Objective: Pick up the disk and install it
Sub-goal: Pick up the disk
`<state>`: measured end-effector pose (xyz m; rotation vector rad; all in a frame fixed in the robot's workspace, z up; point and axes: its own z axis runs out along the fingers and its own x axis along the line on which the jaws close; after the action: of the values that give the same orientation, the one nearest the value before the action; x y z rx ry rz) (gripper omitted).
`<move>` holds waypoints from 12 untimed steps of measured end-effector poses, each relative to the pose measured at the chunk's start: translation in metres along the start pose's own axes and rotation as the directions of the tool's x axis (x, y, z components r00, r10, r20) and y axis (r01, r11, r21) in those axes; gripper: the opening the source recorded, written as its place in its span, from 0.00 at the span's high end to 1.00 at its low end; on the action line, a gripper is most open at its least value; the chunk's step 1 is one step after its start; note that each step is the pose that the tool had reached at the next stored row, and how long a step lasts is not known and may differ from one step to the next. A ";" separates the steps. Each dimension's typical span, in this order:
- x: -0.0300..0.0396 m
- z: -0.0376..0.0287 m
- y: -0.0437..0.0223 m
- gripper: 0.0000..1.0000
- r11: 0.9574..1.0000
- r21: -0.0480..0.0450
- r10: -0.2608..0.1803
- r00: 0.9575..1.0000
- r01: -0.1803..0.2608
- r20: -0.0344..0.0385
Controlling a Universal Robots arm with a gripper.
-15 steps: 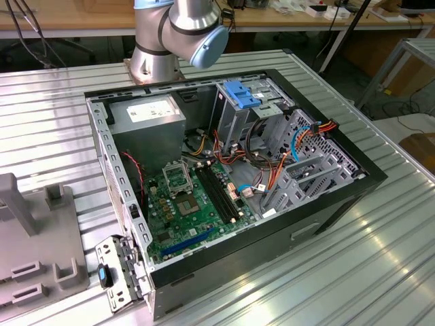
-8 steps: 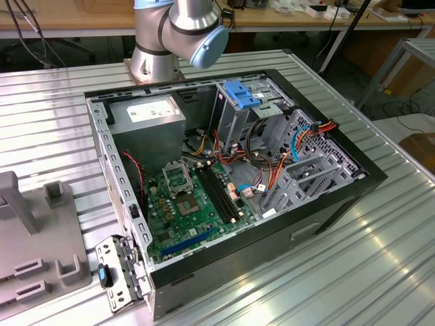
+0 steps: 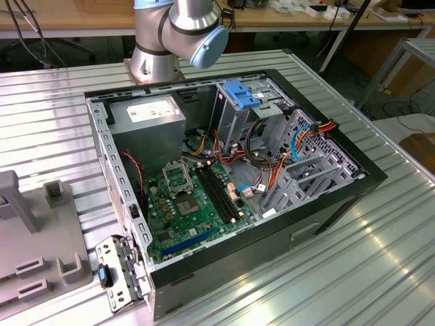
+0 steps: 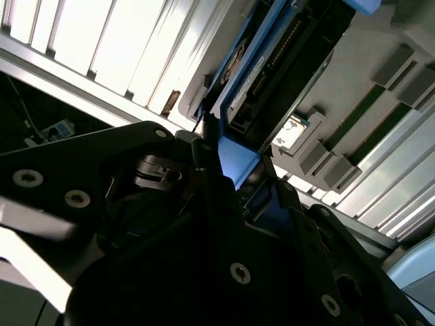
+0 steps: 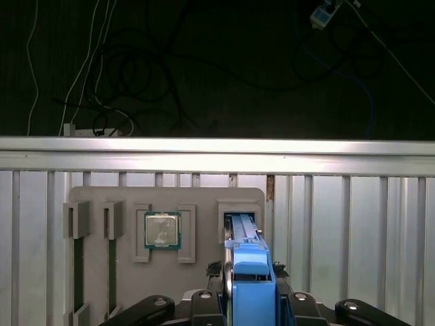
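Note:
In both wrist views, the disk (image 5: pixel 249 268) is a dark drive in a bright blue carrier. It stands on edge between my gripper's (image 5: pixel 250 299) fingers. Its far end lines up with a slot of the grey holder tray (image 5: pixel 204 197); I cannot tell whether it still sits in that slot. In the second wrist view, the disk (image 4: pixel 272 68) runs away from the gripper (image 4: pixel 231 183), which is shut on its blue end tab. In the exterior view, a corner of the tray (image 3: pixel 41 238) shows at the left edge.
The open computer case (image 3: pixel 340 204) lies on the ribbed metal table, with an upright grey drive cage topped by a blue bracket (image 3: pixel 241 95). The arm's base (image 3: pixel 170 34) stands behind the case. The tray holds a processor chip (image 5: pixel 162 229). Cables hang past the table edge (image 5: pixel 217 146).

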<state>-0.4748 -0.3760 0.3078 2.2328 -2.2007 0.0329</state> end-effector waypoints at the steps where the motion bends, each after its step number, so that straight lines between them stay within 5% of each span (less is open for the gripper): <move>1: 0.0000 0.0000 0.0000 0.63 1.000 0.000 0.000 1.000 0.000 0.000; 12: 0.0000 0.0000 0.0000 0.63 1.000 0.000 -0.002 1.000 0.002 0.000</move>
<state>-0.4748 -0.3760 0.3078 2.2348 -2.1987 0.0329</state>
